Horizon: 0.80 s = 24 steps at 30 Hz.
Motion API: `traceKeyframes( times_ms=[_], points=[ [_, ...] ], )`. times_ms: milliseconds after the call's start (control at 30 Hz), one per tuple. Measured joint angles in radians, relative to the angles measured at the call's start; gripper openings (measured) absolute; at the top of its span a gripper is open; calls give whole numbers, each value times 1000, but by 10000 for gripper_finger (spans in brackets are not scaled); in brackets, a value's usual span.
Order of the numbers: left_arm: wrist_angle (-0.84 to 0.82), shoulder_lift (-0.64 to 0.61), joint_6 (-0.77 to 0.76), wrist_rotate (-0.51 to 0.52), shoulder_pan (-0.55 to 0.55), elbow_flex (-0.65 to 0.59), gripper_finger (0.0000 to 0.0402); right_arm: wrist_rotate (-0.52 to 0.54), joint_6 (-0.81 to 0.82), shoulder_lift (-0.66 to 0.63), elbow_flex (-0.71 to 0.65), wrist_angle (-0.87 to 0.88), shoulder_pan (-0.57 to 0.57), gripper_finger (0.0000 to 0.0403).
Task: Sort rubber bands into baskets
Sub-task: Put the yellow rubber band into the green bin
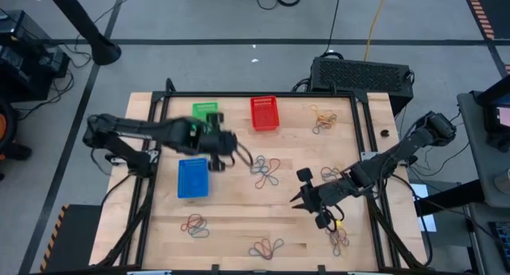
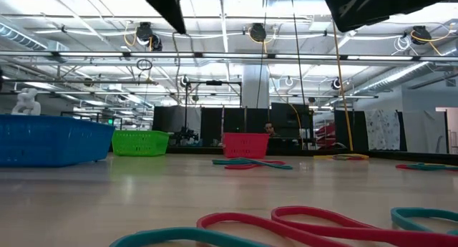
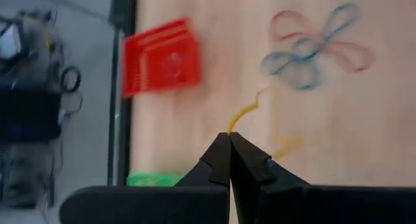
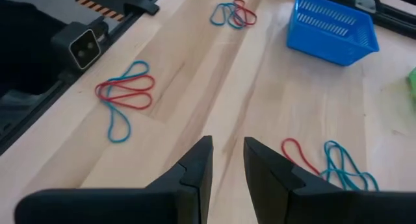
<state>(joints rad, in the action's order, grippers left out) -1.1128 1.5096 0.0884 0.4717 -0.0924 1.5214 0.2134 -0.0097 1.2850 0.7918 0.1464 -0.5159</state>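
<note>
Three baskets sit on your counter [image 1: 239,211]: the blue basket [image 1: 192,178] at the left, the green basket [image 1: 205,111] behind it, the red basket [image 1: 265,114] further right. No writing is readable on any of them. Your left hand [image 1: 239,154] hangs just right of the blue basket, fingers pinched shut on a yellow rubber band [image 3: 244,112] that dangles from the tips. Red and blue rubber bands [image 1: 266,171] lie tangled at the middle, others [image 1: 194,224] near the front edge, and an orange-yellow bunch [image 1: 323,118] at the back right. Your right hand [image 1: 296,200] hovers right of centre, fingers slightly apart and holding nothing. Black cables and a dark box [image 1: 362,72] lie on the floor beyond the counter.
</note>
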Motion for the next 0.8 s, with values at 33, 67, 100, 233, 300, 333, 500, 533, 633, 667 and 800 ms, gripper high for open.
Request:
traceKeyframes(
  times_ms=[33, 67, 100, 233, 300, 333, 500, 533, 633, 667, 800],
  points=[
    [5, -19, 9, 0, 33, -12, 2, 0, 0, 0, 0, 2, 2, 79],
    [0, -38, 22, 0, 68, -28, 2, -1, 0, 0, 0, 4, 4, 79],
    [-2, -57, 31, -2, 103, -46, 2, -1, 1, 0, 0, 3, 6, 79],
    [8, -135, 58, -34, 261, -142, 2, -2, 1, 0, 0, 7, 6, 79],
    [29, -170, 79, -54, 345, -196, 2, -2, -4, 0, 0, 9, 6, 79],
    [50, -184, 87, -65, 385, -226, 2, -2, -7, 0, 0, 9, 6, 79],
    [168, -218, 154, -197, 558, -363, 2, -2, -27, 0, 0, 10, 6, 79],
    [190, -218, 165, -213, 585, -381, 2, -2, -27, 0, 0, 10, 6, 79],
    [240, -214, 197, -229, 659, -431, 2, -2, -28, 0, 0, 11, 6, 79],
    [266, -213, 205, -231, 681, -443, 2, -2, -29, 0, 0, 11, 6, 79],
    [328, -212, 207, -240, 757, -484, 2, -2, -29, 0, 0, 14, 6, 79]
  ],
)
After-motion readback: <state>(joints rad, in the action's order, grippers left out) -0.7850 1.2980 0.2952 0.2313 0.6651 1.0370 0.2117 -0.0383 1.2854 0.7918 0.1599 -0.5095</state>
